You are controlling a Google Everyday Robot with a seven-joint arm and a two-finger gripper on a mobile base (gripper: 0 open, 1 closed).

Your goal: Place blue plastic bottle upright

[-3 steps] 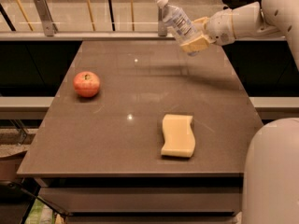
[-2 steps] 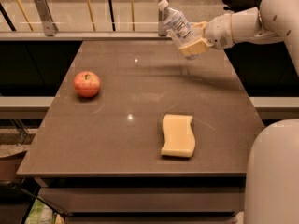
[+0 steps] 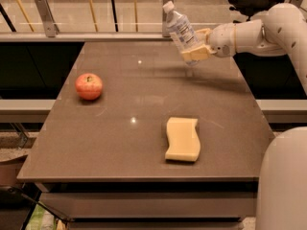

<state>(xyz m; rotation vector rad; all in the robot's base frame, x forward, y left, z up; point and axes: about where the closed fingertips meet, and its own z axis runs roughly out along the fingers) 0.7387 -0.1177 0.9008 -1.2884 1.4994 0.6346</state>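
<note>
Fig. 1 | I hold 1 gripper [image 3: 196, 46] clenched on blue plastic bottle [image 3: 180, 27], aloft over far-right part of table [image 3: 120, 143] | long axis tilted: cap up-left, base in grip, needs levelling downward.

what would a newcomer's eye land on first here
The blue plastic bottle hangs tilted above the far right of the table, cap up-left, in the gripper, jaws shut on its lower end. On the table, a red apple sits at left and a yellow sponge near the front.
</note>
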